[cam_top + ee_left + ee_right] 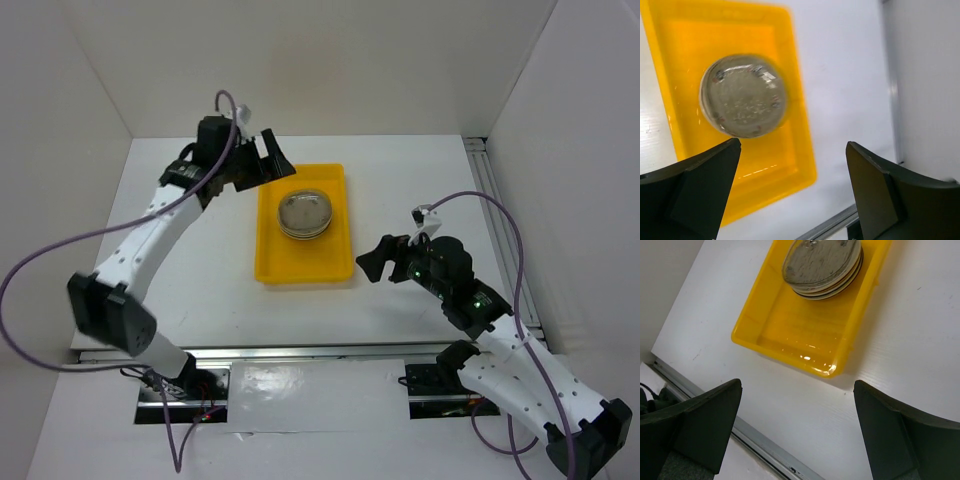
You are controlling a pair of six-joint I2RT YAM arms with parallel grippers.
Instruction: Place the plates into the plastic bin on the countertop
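Observation:
The plates [305, 212] lie in one stack in the far half of the yellow plastic bin [305, 260] on the white countertop [180, 260]. A clear plate over a grey speckled one tops the stack; the lower plates show only as edges. My left gripper [275, 155] is open and empty, above the bin's far left corner. In the left wrist view the stack [742, 95] and bin [775, 160] lie beyond that gripper [792, 190]. My right gripper [368, 262] is open and empty just right of the bin's near right corner. The right wrist view shows the bin [800, 330], the stack [822, 262] and that gripper [797, 430].
White walls close in the countertop on the left, back and right. An aluminium rail [497, 220] runs along the right side and another [300, 352] along the near edge, also in the right wrist view [755, 440].

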